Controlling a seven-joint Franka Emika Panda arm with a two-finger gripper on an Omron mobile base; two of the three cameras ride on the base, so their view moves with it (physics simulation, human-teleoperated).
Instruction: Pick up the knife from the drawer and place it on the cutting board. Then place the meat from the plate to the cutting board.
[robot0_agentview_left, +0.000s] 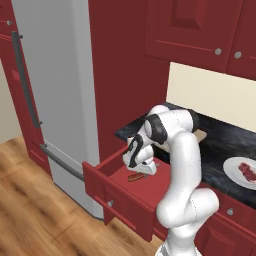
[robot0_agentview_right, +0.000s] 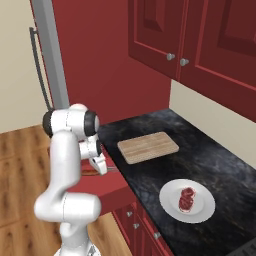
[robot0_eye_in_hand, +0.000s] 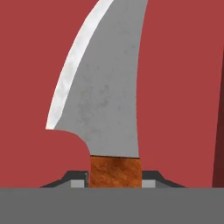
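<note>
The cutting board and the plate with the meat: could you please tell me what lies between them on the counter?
Nothing: in the right base view, bare dark counter separates the cutting board from the plate holding the meat.

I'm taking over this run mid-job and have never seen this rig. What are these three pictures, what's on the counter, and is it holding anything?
The machine is a white robot arm on a driving base in a rendered kitchen. Two pictures come from cameras on the base, behind the arm to its left and right; the third looks along the hand itself.

The arm reaches down into the open red drawer. In the hand view the gripper is shut on the wooden handle of the knife, whose blade lies over the drawer's red floor.

On the dark counter lies the bare cutting board. Nearer the base stands the white plate with the meat on it.
</note>
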